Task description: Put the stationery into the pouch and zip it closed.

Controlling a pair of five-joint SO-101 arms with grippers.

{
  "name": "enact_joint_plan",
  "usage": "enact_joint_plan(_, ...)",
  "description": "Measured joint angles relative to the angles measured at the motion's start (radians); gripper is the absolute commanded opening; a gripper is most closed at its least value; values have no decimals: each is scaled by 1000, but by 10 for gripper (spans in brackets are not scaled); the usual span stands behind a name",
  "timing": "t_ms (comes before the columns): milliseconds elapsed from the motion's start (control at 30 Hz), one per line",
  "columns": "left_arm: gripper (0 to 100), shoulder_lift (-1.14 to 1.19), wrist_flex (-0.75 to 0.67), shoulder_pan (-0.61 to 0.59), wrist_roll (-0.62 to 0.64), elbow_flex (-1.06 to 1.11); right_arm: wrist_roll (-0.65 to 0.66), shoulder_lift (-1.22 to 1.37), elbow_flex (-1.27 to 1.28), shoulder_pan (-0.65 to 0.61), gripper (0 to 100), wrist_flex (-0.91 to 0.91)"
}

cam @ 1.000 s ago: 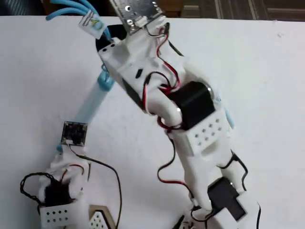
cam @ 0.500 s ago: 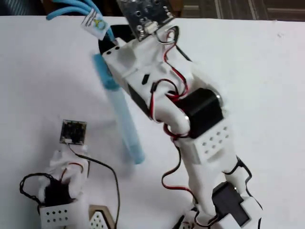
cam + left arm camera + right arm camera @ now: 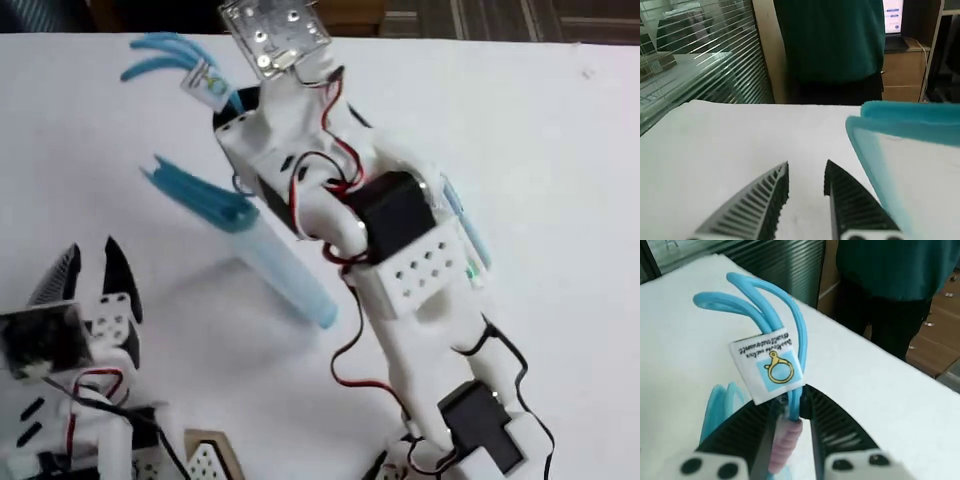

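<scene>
A translucent blue pouch hangs tilted over the table, its thick teal edge toward the left. My right gripper at the top centre is shut on the pouch's blue cord loops, which carry a white paper tag. A pink piece shows between the fingers. My left gripper stands open at the lower left, a short way from the pouch. In its wrist view, the left gripper has nothing between its fingers and the pouch edge is close beside it. A thin blue pen-like item lies beside the right arm.
The right arm's white body and red wires cross the table's middle. A white tabletop has free room on the right. A person in a dark green top stands behind the table's far edge.
The pouch has swung from pointing lower left to lower right under the right gripper. The left arm has lifted and turned, so its open fingers now show near the pouch.
</scene>
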Motion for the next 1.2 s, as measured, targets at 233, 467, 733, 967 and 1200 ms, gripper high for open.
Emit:
enact_joint_plan(233,192,367,80,12,330,-215,0,0,106,31,17,-69)
enact_joint_plan(467,292,672,322,187,586,-597,0,0,161,69,17,-109)
enact_joint_plan(733,352,937,445,388,721,-928,0,0,161,75,17,-109)
enact_joint_plan(967,354,1221,445,408,770,-997,-43,-80,163,91,17,-109)
enact_joint_plan(1200,353,1482,419,407,773,-1010,-44,-107,163,97,17,-109)
